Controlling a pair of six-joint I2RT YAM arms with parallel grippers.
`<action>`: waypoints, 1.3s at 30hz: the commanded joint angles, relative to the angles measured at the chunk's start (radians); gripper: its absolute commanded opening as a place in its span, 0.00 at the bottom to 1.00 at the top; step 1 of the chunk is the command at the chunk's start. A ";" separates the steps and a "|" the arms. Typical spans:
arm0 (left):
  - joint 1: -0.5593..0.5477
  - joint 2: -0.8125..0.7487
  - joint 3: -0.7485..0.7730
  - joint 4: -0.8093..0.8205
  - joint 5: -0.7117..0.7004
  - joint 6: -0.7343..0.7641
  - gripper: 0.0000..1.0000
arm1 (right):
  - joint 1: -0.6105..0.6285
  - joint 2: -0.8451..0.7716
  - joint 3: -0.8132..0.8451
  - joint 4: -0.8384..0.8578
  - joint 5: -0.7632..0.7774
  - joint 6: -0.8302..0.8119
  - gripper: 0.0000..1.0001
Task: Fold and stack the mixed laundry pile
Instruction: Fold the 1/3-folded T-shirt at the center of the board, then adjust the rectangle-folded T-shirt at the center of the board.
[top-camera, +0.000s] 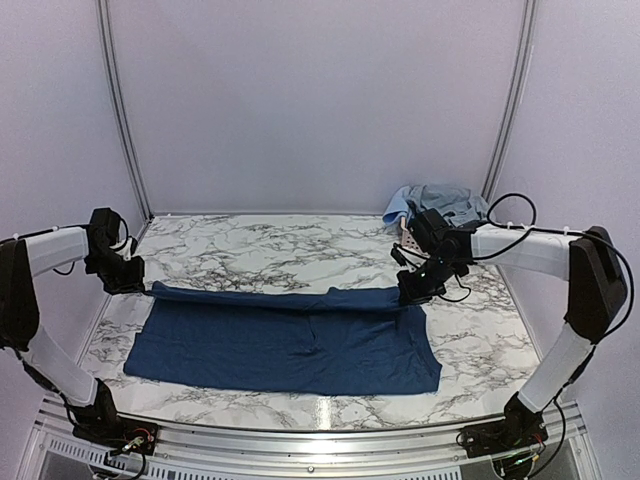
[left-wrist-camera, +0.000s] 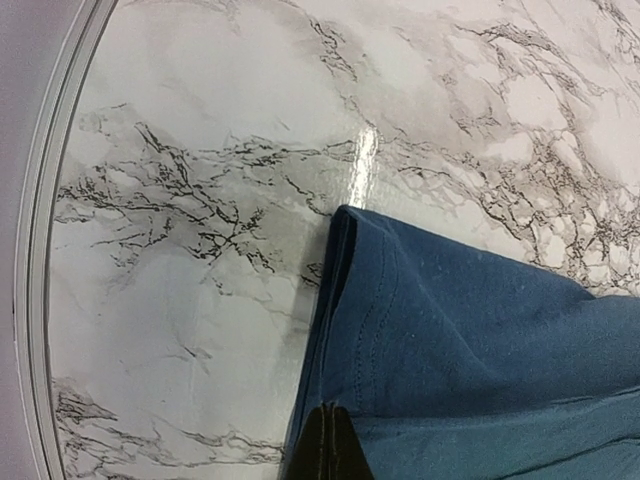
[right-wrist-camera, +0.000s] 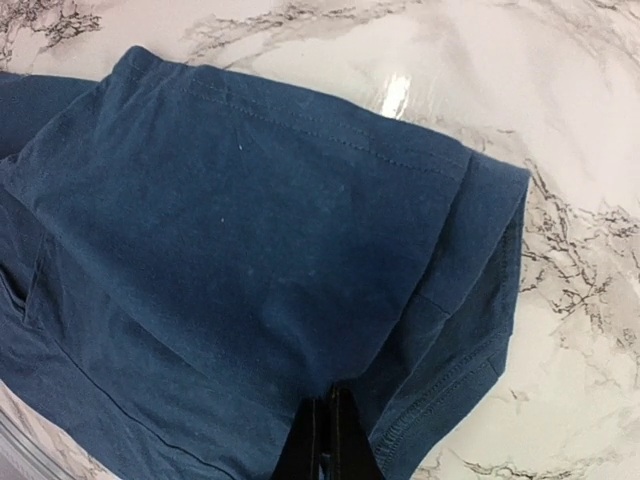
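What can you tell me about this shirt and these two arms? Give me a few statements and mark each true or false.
1. The dark blue shirt lies on the marble-patterned table. True.
2. The left fingers are open and clear of the shirt. False: they are shut on its edge.
3. The right fingers pinch the shirt at its other end. True.
4. More laundry sits in the near left corner. False: the light-blue clothes are heaped at the far right corner.
5. The shirt is already folded into a small square. False: it is spread wide between the two arms.
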 joint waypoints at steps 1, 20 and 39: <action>0.002 -0.015 0.005 -0.042 -0.024 0.009 0.00 | -0.002 -0.051 0.040 -0.035 0.009 0.003 0.00; 0.000 0.053 -0.024 -0.046 -0.059 0.012 0.24 | 0.027 -0.052 -0.060 0.010 -0.065 0.010 0.33; -0.607 0.360 0.540 0.172 0.202 -0.149 0.67 | -0.154 0.083 0.113 0.139 -0.286 0.012 0.47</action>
